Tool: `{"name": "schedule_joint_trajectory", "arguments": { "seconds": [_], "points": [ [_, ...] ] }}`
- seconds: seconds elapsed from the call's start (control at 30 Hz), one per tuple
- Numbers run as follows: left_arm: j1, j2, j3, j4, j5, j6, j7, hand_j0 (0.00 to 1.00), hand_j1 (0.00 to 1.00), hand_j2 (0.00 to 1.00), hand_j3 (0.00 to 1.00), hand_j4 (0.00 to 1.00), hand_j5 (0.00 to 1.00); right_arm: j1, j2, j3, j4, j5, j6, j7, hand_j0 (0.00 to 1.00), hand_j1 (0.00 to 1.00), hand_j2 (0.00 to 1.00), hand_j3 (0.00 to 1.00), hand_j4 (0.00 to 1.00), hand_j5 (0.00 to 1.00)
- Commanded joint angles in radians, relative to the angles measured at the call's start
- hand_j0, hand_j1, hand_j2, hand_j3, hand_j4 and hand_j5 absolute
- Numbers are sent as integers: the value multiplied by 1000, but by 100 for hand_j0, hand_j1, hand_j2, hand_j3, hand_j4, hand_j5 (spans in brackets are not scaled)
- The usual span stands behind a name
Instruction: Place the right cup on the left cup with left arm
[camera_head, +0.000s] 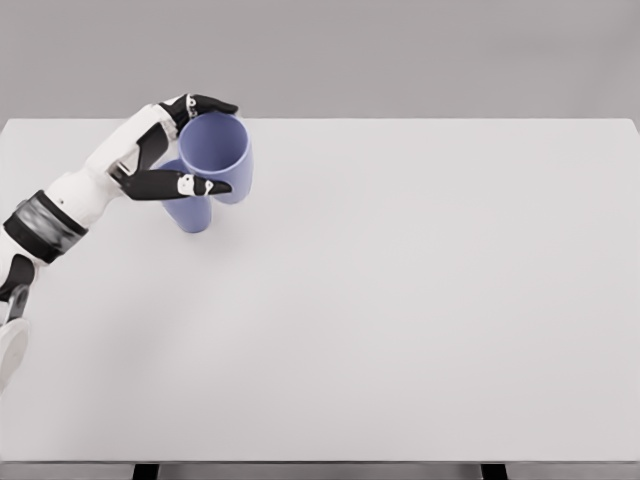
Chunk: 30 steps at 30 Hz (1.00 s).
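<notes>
Meanwhile the left hand (185, 145) grasps the upper cup (222, 155) to the right of the lower cup (192, 212); the white table (420, 300) surrounds them.

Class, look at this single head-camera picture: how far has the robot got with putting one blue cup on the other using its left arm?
Done: the upper cup is lifted off the table and held to the right of the lower cup, not yet over it. In hand: the left hand grips the upper cup, fingers curled around its rim and side. Left: bring it over the lower cup and seat it, then release and withdraw. The right arm is out of view.
</notes>
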Motion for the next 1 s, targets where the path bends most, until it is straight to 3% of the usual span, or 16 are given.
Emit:
{"name": "schedule_joint_trajectory", "arguments": {
  "seconds": [0.0, 0.23, 0.97],
  "points": [
    [0, 0, 3, 16, 5, 16, -1, 70, 70, 70, 70, 70, 70, 0, 0, -1, 0, -1, 0, 1, 100, 100, 100, 100, 100, 100],
    [-57, 0, 3, 100, 5, 17, -1, 70, 70, 70, 70, 70, 70, 0, 0, 0, 0, -1, 0, 0, 100, 100, 100, 100, 100, 100],
    [-110, 15, 52, 243, 3, 31, 1, 70, 70, 70, 70, 70, 70, 0, 0, -1, 0, -1, 0, 0, 100, 100, 100, 100, 100, 100]
  ]
}}
